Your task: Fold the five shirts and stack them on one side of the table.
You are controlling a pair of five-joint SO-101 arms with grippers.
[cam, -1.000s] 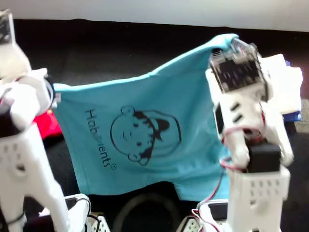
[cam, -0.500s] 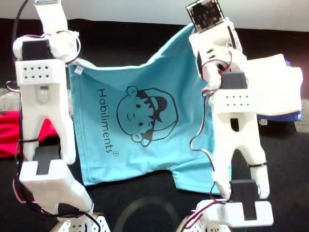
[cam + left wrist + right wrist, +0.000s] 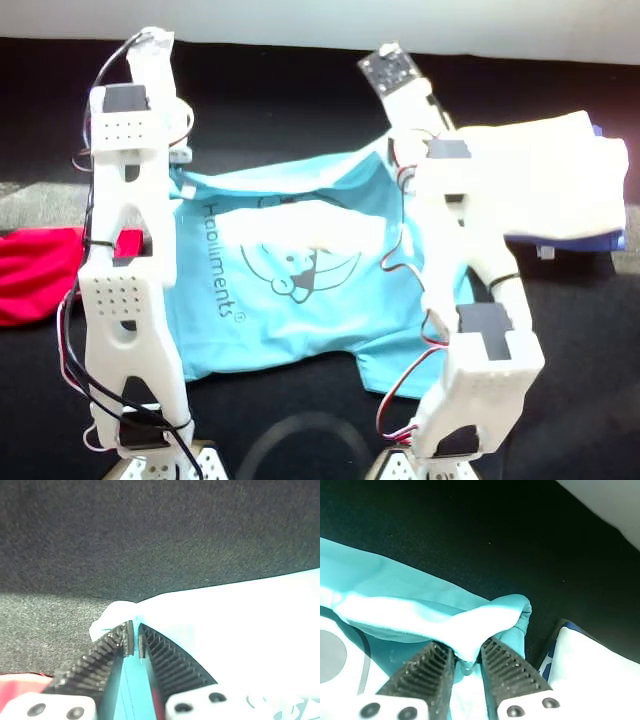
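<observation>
A turquoise shirt (image 3: 290, 300) with a printed face lies spread on the dark table, its far edge lifted and draped back toward the arms. My left gripper (image 3: 135, 639) is shut on the shirt's (image 3: 240, 615) far left corner, near the left arm's tip (image 3: 165, 150). At the far right corner my right gripper (image 3: 467, 662) is shut on a bunched fold of the shirt (image 3: 420, 610); in the high view this gripper (image 3: 400, 150) is hidden under the arm. A white folded shirt (image 3: 545, 185) rests on a blue one (image 3: 590, 240) at the right.
A red shirt (image 3: 40, 270) lies crumpled at the table's left edge. Both white arms stretch from the near edge over the turquoise shirt. Dark tabletop (image 3: 270, 90) runs behind the shirt up to a pale wall.
Both arms have swung forward and down toward the far side, carrying the shirt's top edge. The shirt went from held up and facing the camera to lying mostly flat with its far edge sagging.
</observation>
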